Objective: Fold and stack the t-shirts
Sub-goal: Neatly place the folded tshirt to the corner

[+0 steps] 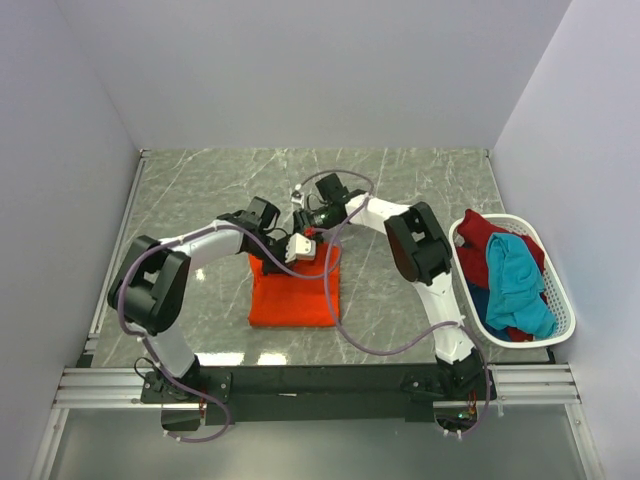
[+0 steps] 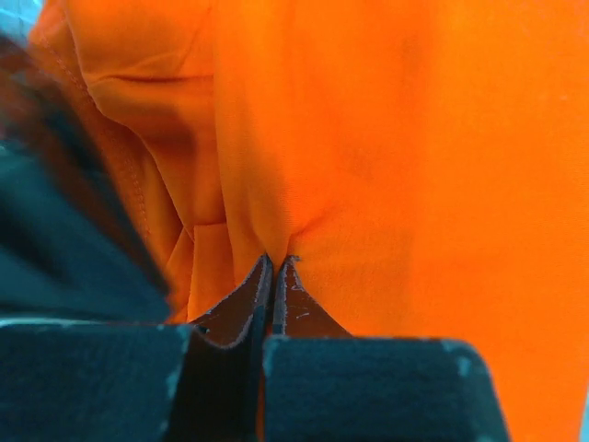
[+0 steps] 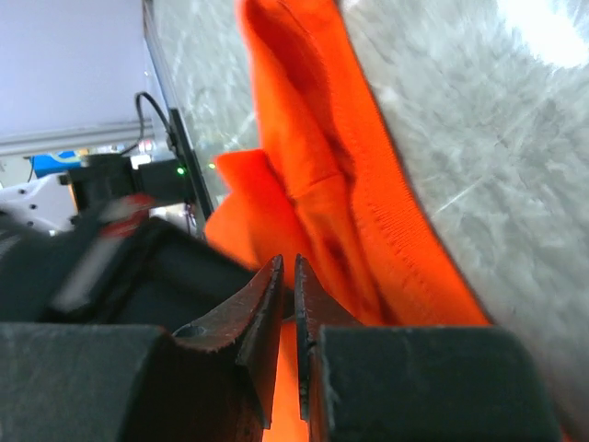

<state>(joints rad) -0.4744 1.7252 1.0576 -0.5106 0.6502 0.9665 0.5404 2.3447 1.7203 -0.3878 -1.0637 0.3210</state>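
Observation:
The bright orange t-shirt (image 1: 290,295) lies partly folded on the marble table, in front of both arms. My left gripper (image 1: 303,247) is at the shirt's far edge. In the left wrist view that gripper (image 2: 278,260) is shut, and orange cloth (image 2: 414,138) puckers at its tips. My right gripper (image 1: 311,226) hangs just behind it. In the right wrist view its jaws (image 3: 288,262) leave only a thin slit with orange cloth in it, beside the ribbed collar (image 3: 386,230). The other t-shirts, teal (image 1: 515,280), dark red (image 1: 480,240) and blue (image 1: 478,300), lie in the basket.
The white plastic basket (image 1: 568,300) stands at the table's right edge, next to the right arm's elbow. A raised metal rail (image 1: 115,250) borders the table on the left. Bare marble (image 1: 420,180) lies behind the grippers. The two grippers are very close together.

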